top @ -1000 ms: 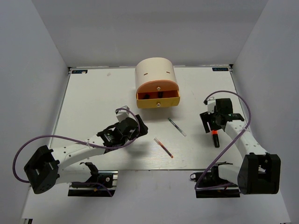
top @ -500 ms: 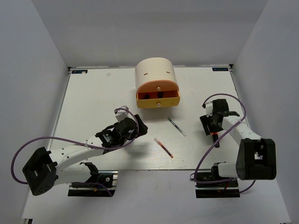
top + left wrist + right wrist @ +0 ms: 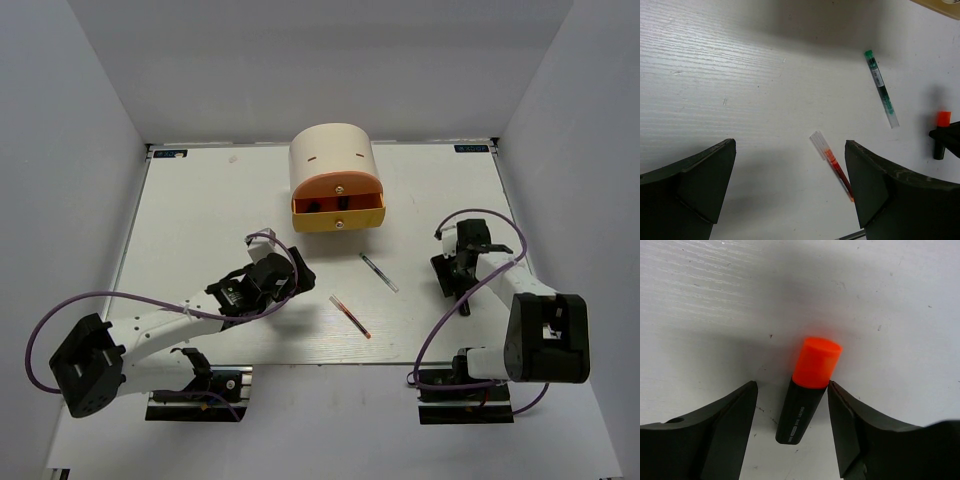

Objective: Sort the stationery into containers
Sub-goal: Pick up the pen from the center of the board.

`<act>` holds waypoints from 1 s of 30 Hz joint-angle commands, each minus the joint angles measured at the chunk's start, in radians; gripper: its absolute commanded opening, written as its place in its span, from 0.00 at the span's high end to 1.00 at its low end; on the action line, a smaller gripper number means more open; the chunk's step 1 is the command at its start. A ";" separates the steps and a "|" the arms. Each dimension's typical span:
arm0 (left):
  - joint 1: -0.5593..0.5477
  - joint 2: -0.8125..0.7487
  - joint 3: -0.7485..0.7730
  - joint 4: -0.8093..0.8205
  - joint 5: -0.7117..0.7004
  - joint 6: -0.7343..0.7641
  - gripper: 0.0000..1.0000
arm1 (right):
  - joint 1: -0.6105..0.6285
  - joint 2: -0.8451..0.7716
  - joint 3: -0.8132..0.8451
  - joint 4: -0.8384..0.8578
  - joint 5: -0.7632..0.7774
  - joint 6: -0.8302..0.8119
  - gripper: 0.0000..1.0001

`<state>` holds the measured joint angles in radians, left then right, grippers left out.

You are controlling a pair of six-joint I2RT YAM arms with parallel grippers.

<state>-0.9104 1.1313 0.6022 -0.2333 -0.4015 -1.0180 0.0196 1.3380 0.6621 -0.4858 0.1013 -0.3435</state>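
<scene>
The cream cabinet (image 3: 333, 152) stands at the back centre, its yellow drawer (image 3: 338, 221) pulled open below the orange front (image 3: 338, 187), with dark items inside. A thin red pen (image 3: 350, 315) and a dark green-tipped pen (image 3: 378, 271) lie in front of it. Both show in the left wrist view, the red pen (image 3: 832, 165) and the green-tipped pen (image 3: 881, 89). My left gripper (image 3: 283, 272) is open and empty, hovering left of the red pen. My right gripper (image 3: 792, 386) is open and straddles the orange-capped black highlighter (image 3: 807, 395), which lies on the table. Its right finger (image 3: 855, 430) is close against the highlighter.
The white table (image 3: 200, 220) has its near edge just behind the arm bases. Grey walls close in the left, right and back. The right arm's purple cable (image 3: 500, 225) loops above its wrist.
My right gripper has moved over the orange highlighter and come down around it, hiding its cap from above. The left arm has hardly moved.
</scene>
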 commanded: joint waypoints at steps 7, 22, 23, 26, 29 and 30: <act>0.005 -0.013 0.011 -0.003 0.007 0.010 0.01 | -0.049 0.104 0.027 -0.056 -0.201 -0.077 0.56; 0.005 -0.013 0.030 -0.012 0.007 0.010 0.01 | -0.053 0.112 0.321 -0.149 -0.655 -0.412 1.00; 0.005 -0.013 0.030 -0.012 0.007 0.010 0.01 | -0.052 0.096 0.339 -0.166 -0.729 -0.448 1.00; 0.005 -0.013 0.030 -0.012 0.016 0.010 0.01 | -0.049 0.040 0.435 -0.198 -0.909 -0.612 1.00; 0.005 -0.022 0.030 -0.012 0.016 0.001 0.01 | -0.044 0.052 0.560 -0.227 -1.102 -0.678 1.00; 0.005 -0.022 0.030 -0.012 0.016 0.001 0.01 | -0.043 0.059 0.615 -0.247 -1.136 -0.686 1.00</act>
<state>-0.9104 1.1351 0.6029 -0.2356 -0.3950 -1.0180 -0.0303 1.4105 1.1664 -0.6800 -0.7719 -0.8993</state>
